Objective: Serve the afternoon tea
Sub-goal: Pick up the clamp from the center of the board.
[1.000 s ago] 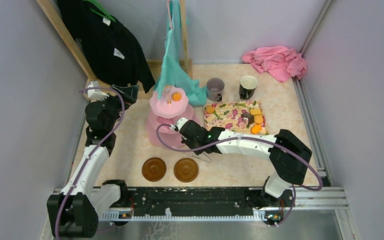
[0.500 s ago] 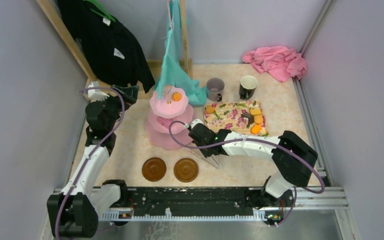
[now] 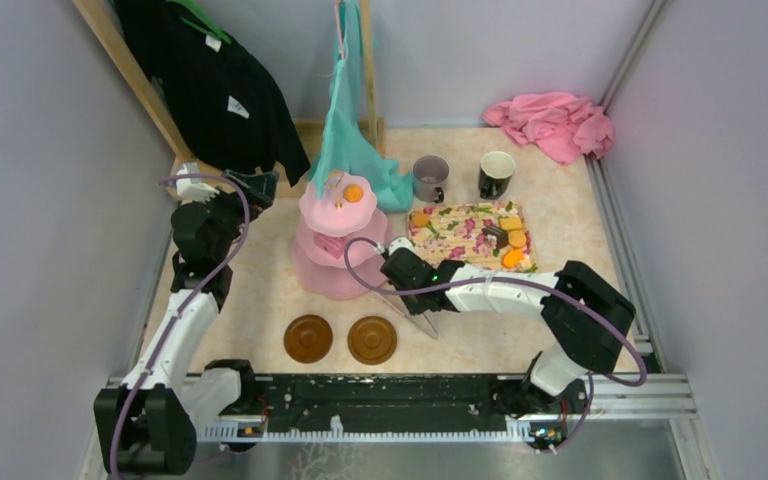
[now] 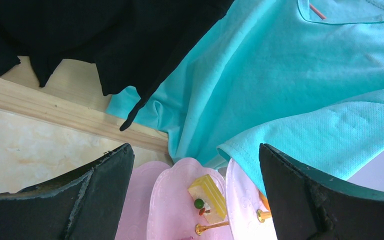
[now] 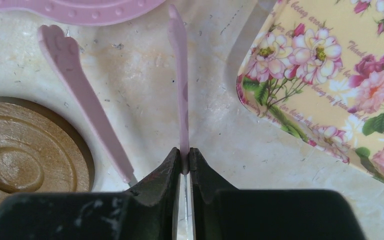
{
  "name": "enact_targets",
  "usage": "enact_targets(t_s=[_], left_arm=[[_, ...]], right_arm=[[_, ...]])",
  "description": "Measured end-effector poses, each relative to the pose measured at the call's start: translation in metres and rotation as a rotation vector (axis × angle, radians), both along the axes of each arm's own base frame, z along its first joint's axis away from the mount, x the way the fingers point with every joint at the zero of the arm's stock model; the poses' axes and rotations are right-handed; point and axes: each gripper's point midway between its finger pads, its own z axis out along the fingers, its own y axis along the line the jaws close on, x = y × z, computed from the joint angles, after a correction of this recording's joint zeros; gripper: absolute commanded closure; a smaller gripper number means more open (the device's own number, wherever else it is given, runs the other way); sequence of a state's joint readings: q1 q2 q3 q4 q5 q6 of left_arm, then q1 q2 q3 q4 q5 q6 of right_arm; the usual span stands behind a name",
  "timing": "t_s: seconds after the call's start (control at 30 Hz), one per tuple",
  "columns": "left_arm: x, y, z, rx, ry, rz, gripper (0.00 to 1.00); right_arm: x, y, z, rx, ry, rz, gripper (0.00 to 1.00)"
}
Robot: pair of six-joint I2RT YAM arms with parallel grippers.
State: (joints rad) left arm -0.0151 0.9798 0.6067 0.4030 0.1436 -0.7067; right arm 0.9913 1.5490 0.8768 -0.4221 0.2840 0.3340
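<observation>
Nearest, the brown discs (image 3: 308, 338) lie side by side in front of the pink stand (image 3: 332, 278), with bare counter (image 3: 260, 290) around them. Just right of the stand's bottom rim, the right gripper (image 5: 185, 156) has its jaws pinching one arm of the pink tongs (image 5: 178, 65); the other arm splays beside a disc's edge. Right of the stand, the flowered tray (image 3: 455, 232) carries orange and brown cakes. The stand bears an orange cake (image 3: 354, 192) and a yellow cake (image 4: 207, 195). Left of it the left gripper (image 4: 195, 150) has its jaws spread. Beyond the tray stand the grey mug (image 3: 430, 177) and black mug (image 3: 496, 173).
</observation>
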Motion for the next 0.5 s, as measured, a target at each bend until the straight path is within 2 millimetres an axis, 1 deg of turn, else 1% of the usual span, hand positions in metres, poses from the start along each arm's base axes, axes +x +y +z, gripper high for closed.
enact_targets(t_s=[0.07, 0.1, 0.3, 0.5], left_arm=[[0.0, 0.0, 0.0, 0.0, 0.0, -0.002, 0.01], [0.0, -0.001, 0.0, 0.0, 0.0, -0.003, 0.01], [0.0, -0.001, 0.0, 0.0, 0.001, -0.007, 0.01], [0.0, -0.001, 0.0, 0.0, 0.001, -0.007, 0.01]], right_arm=[[0.001, 0.001, 0.0, 0.008, -0.002, -0.005, 0.81], [0.001, 0.002, 0.001, 0.012, -0.004, -0.007, 0.8], [0.002, 0.004, 0.005, 0.027, -0.011, -0.01, 0.78], [0.0, 0.001, 0.018, 0.073, -0.038, -0.018, 0.77]])
